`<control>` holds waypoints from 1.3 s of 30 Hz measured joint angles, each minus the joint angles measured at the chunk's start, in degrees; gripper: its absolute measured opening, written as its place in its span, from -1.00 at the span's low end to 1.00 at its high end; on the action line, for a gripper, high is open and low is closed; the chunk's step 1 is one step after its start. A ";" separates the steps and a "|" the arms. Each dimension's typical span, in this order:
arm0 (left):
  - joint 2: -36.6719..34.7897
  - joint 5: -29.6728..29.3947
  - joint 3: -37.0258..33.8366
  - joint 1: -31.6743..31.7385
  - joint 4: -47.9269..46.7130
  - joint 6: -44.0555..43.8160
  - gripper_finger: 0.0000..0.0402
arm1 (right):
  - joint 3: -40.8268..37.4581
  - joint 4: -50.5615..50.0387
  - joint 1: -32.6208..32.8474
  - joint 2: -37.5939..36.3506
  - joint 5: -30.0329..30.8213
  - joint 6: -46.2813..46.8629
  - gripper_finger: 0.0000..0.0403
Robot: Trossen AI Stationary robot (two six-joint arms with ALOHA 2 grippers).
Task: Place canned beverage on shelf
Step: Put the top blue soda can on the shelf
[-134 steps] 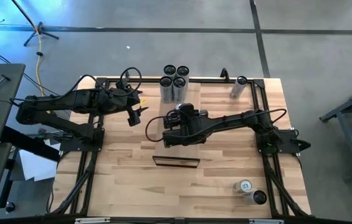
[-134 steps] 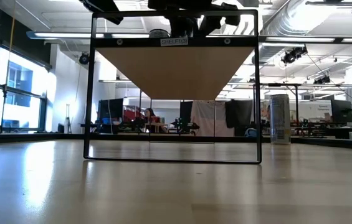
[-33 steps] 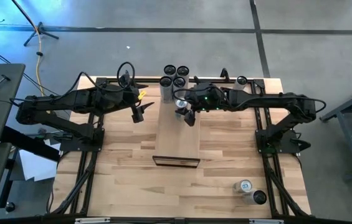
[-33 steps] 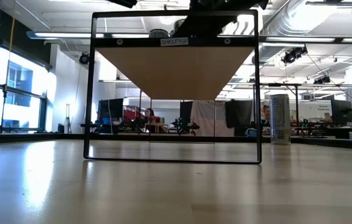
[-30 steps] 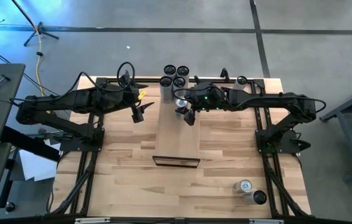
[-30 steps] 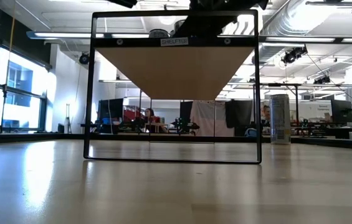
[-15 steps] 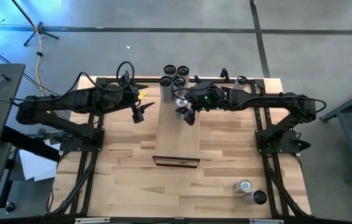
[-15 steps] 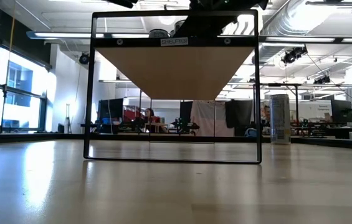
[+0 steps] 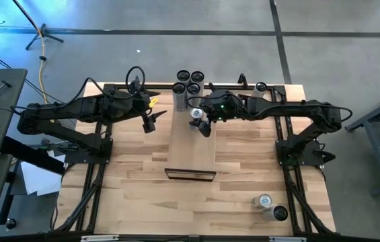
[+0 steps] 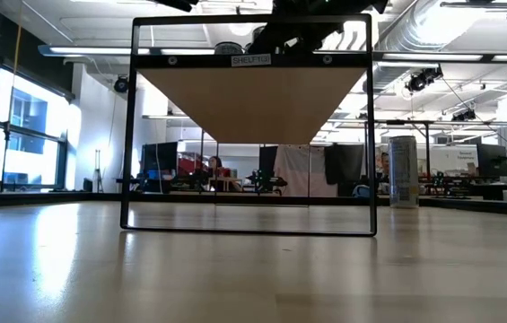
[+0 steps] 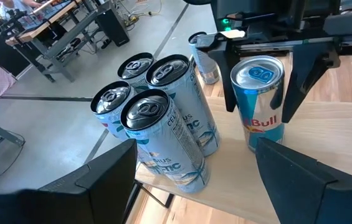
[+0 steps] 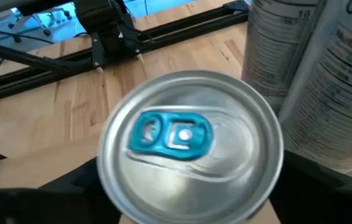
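Where the camera looks down from above, the right gripper point(image 9: 199, 122) hangs over the far end of the shelf point(image 9: 193, 149), and a small blue can point(image 9: 195, 113) stands on the shelf between its fingers. Four tall cans point(image 9: 188, 82) stand in a bunch at the far end, close to the blue can. The left gripper point(image 9: 148, 123) waits over the table point(image 9: 136, 175), left of the shelf. One more can point(image 9: 260, 89) stands at the far right corner, and two cans point(image 9: 270, 207) sit near the front right.

From table height, the shelf point(image 10: 251, 106) shows from below, a pale board in a dark frame point(image 10: 128, 135). A tall can point(image 10: 402, 171) stands far off to the right.

In the left wrist view, the blue can point(image 11: 263, 101) stands upright on the pale board. The right gripper's two dark fingers point(image 11: 234, 79) are spread, one on each side of the can, with small gaps. The four tall cans point(image 11: 157, 127) stand just beside it. The left gripper's own fingers point(image 11: 297, 171) are spread wide, holding nothing.

In the right wrist view, the blue can's top point(image 12: 190, 144) fills the middle, with a blue tab. Tall cans point(image 12: 313, 74) stand right next to it.
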 joint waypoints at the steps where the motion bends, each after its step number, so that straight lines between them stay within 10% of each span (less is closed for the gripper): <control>1: 0.00 0.01 0.00 0.00 0.01 -0.01 0.47 | 0.00 -0.21 -0.01 0.00 0.09 -0.13 0.57; 39: 0.00 0.02 0.02 0.01 -0.03 0.00 0.47 | -0.02 -4.25 0.59 -7.56 5.45 -2.89 0.71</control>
